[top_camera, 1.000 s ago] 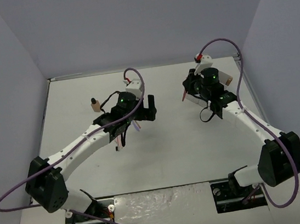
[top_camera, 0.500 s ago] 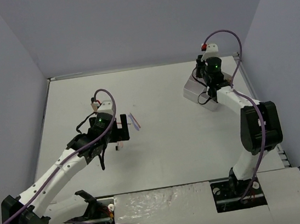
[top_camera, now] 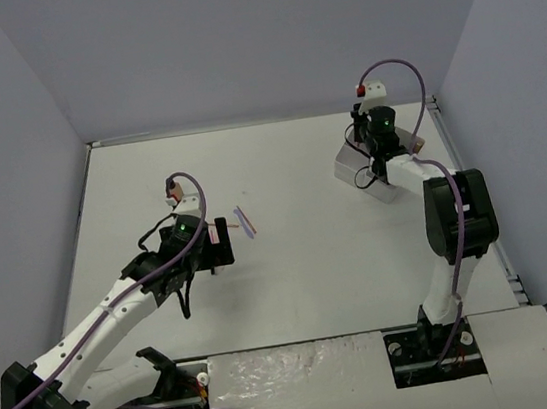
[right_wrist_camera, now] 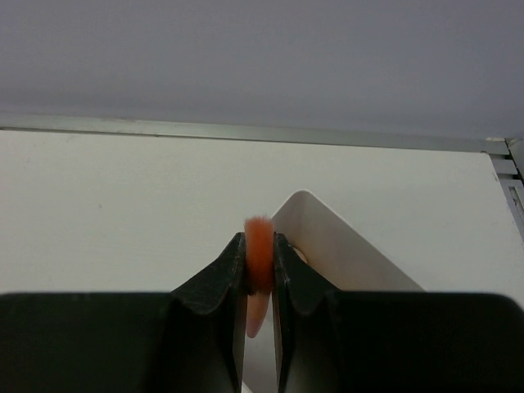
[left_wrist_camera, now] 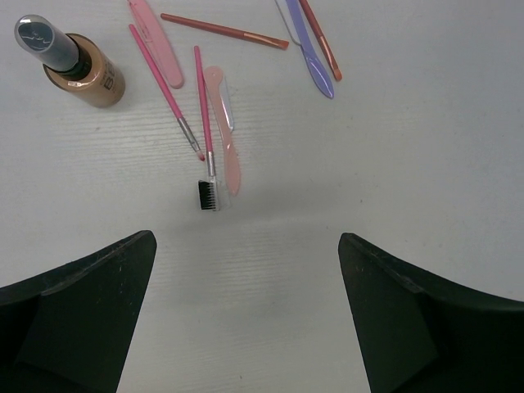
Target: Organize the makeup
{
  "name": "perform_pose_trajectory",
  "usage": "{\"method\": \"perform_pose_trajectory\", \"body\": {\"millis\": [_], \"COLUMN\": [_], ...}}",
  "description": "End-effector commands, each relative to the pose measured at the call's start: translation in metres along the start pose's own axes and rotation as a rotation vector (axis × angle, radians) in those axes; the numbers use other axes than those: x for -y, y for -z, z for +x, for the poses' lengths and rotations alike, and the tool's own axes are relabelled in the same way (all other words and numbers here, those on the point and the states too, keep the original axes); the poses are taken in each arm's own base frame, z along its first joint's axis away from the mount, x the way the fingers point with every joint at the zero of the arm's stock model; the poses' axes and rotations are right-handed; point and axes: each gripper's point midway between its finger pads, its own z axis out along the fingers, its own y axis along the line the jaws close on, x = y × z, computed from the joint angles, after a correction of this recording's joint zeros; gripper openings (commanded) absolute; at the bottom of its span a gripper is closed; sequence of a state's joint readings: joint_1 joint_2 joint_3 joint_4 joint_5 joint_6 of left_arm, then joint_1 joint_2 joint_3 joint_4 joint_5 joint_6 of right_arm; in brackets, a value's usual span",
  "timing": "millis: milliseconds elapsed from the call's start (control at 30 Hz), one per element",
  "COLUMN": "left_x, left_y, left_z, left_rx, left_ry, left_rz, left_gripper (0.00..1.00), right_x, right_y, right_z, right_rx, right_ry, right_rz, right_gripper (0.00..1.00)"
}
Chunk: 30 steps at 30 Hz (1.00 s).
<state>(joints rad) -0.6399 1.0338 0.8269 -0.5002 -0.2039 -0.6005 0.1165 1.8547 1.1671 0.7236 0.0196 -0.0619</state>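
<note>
1. The left gripper is spread wide with nothing between its fingers, hovering over bare table.
2. Just ahead of it a loose bunch of makeup is laid flat. A comb brush is nearest, touching a peach stick, and a thin pink brush is right beside those.
3. Further out on the left, a tan bottle with a dark cap is stood upright. A purple stick and a reddish-brown pencil are seen at the far edge.
4. The right gripper is pinched tight on an orange stick, with the lower end hanging between the fingers.
5. That 1 is held right at the corner of the white tray, near the table's back right.
</note>
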Motion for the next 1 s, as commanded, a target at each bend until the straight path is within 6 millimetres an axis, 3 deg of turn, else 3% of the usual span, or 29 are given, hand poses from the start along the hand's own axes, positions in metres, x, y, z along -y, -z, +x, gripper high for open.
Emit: {"method": "perform_pose_trajectory", "body": {"millis": [0, 200, 567, 633, 800, 967], "left_x": [0.0, -0.002, 0.008, 0.01, 0.021, 0.032], "left_y": [0.001, -0.001, -0.016, -0.02, -0.037, -0.061], "left_z": [-0.01, -0.006, -0.009, -0.012, -0.021, -0.038], "left_rx": [0.024, 0.008, -0.042, -0.043, -0.065, -0.082], "left_ry": [0.045, 0.049, 0.027, 0.029, 0.022, -0.051], "left_rz": [-0.012, -0.027, -0.042, -0.047, -0.052, -0.039], "left_gripper": [0.93, 0.93, 0.87, 0.84, 0.79, 0.71], "right_x": [0.009, 0.007, 0.003, 0.002, -0.009, -0.034], "right_y": [-0.009, 0.001, 0.065, 0.082, 0.114, 0.14], "right_z": [-0.046, -0.048, -0.109, -0.125, -0.123, -0.102], "right_rx": [0.147, 0.143, 0.127, 0.129, 0.06, -0.033], "right_ry": [0.006, 0.006, -0.043, -0.088, -0.223, -0.325], "right_rz": [0.026, 0.008, -0.052, -0.063, -0.108, -0.215], "right_gripper": [0.08, 0.41, 0.84, 0.89, 0.92, 0.94]}}
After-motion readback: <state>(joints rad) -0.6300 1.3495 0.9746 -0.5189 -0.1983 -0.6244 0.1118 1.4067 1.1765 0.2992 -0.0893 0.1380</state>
